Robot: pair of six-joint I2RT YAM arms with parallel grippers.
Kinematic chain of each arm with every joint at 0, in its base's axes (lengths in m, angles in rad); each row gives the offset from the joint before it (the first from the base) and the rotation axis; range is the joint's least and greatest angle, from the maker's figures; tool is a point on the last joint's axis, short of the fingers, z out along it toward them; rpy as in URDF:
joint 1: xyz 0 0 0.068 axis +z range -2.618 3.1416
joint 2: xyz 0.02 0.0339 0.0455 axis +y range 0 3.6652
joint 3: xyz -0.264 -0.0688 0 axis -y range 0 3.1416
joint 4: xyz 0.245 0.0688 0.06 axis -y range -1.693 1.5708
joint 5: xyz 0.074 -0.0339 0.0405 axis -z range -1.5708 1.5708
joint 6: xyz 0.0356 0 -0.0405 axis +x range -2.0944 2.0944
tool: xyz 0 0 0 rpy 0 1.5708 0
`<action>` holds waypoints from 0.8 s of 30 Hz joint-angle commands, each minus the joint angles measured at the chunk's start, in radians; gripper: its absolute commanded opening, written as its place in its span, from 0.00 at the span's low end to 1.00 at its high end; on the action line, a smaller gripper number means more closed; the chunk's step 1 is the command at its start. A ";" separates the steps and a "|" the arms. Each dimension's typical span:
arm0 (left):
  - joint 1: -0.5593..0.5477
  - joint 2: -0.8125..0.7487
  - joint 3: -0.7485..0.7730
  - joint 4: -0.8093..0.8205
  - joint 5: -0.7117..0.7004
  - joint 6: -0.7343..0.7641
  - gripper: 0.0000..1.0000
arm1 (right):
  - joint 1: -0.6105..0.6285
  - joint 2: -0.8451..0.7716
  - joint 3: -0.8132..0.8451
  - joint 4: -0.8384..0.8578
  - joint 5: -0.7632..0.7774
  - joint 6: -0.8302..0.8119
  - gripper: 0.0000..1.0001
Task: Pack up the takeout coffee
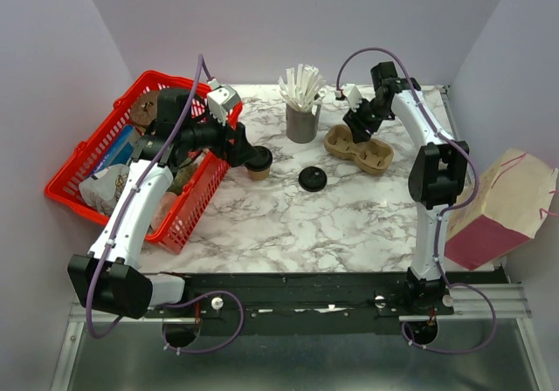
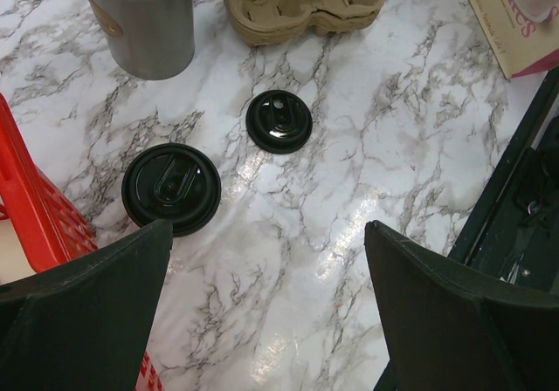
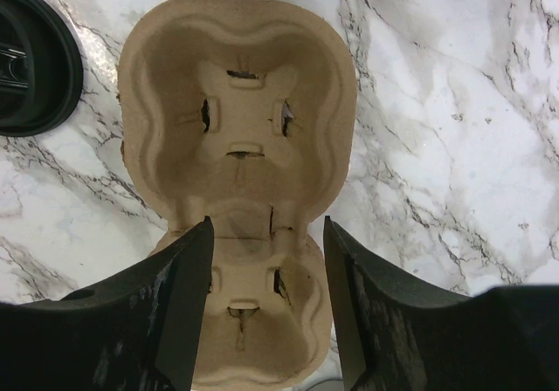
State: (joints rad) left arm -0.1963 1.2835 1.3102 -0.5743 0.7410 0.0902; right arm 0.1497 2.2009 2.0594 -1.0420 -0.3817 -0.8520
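Note:
A small tan paper cup (image 1: 258,172) stands on the marble table with a black lid (image 1: 258,156) on top; in the left wrist view only this lid (image 2: 170,188) shows, from above. A second black lid (image 1: 312,179) lies loose on the table and shows in the left wrist view (image 2: 279,121). My left gripper (image 1: 248,153) is open and empty (image 2: 266,229), well above and behind the lidded cup, which sits by its left finger. My right gripper (image 1: 359,130) is open (image 3: 266,225), hovering with its fingers on either side of the brown pulp carrier's (image 3: 238,129) waist.
A grey cup of white sticks (image 1: 302,116) stands behind the lids, next to the carrier (image 1: 358,148). A red basket (image 1: 179,221) of goods sits at the left. A tan and pink paper bag (image 1: 502,206) lies at the right table edge. A black lid (image 3: 31,59) edges the right wrist view.

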 commanded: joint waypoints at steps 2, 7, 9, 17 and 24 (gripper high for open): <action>0.008 0.010 0.003 -0.001 -0.006 0.002 0.99 | 0.004 0.022 -0.015 -0.012 0.030 -0.012 0.62; 0.008 0.013 -0.002 0.004 -0.006 -0.001 0.99 | 0.005 0.026 -0.021 -0.021 0.029 -0.013 0.60; 0.009 0.013 -0.003 0.002 -0.006 -0.001 0.99 | 0.004 0.031 -0.021 -0.032 0.024 -0.015 0.59; 0.009 0.010 -0.011 0.004 -0.009 -0.001 0.99 | 0.004 0.042 -0.021 -0.044 0.027 -0.018 0.59; 0.009 0.010 -0.011 0.004 -0.008 -0.001 0.99 | 0.004 0.048 -0.019 -0.053 0.033 -0.016 0.60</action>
State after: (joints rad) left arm -0.1955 1.2919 1.3102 -0.5739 0.7414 0.0898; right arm 0.1497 2.2189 2.0472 -1.0573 -0.3695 -0.8581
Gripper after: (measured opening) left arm 0.987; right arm 0.595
